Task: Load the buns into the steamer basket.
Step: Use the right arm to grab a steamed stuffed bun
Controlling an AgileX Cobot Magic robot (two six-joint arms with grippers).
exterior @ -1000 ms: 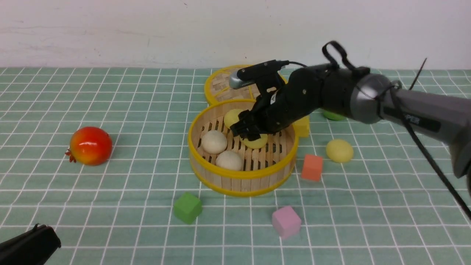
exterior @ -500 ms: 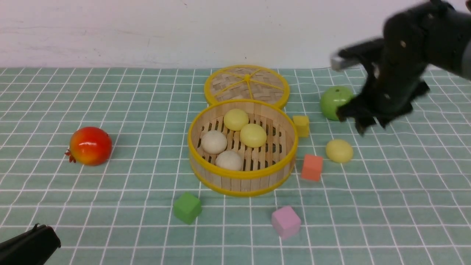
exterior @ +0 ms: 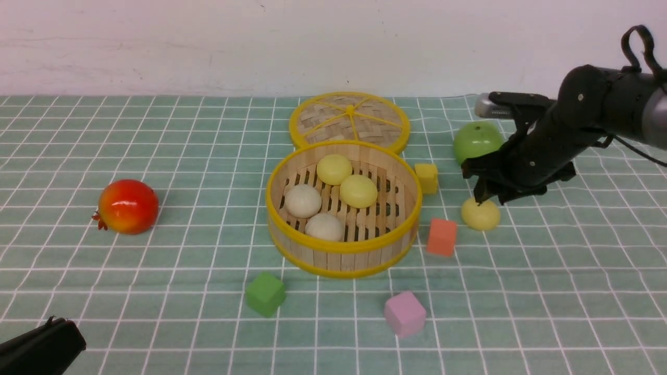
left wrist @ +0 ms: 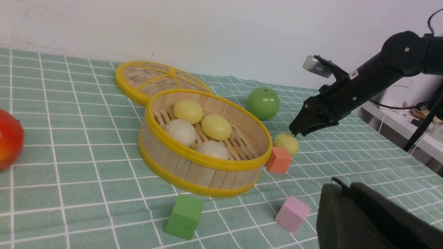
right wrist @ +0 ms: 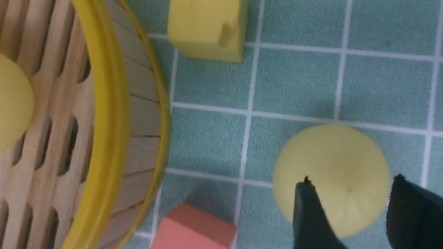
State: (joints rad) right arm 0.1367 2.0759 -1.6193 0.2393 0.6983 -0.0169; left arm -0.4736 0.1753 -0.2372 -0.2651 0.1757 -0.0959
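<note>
- While the right gripper (exterior: 489, 199) is hovering directly over the fifth bun (exterior: 480, 216), its fingers are standing parted and gripping nothing. From the front its tips are covering the bun's top, so contact cannot be judged.
- Fifth bun, pale yellow: lying on the green checked cloth (exterior: 156, 271), outside the steamer basket (exterior: 341, 251) and near the orange cube (exterior: 442, 237).
- Four buns (exterior: 358, 191): sitting on the basket's slatted floor, two pale yellow at the far side and two off-white nearer. The near wall is hiding the base of the nearest one.
- Left gripper (left wrist: 346, 197): showing only as a dark bulk, cut off by the frame edge. Whether it is open or closed cannot be told.
- Green apple (exterior: 474, 143): the right arm is covering its right side.
- Woven lid (exterior: 349, 120): lying behind the basket, whose rim is hiding the lid's near edge.
- Yellow cube (right wrist: 207, 29): the right wrist view is cutting off its top.
</note>
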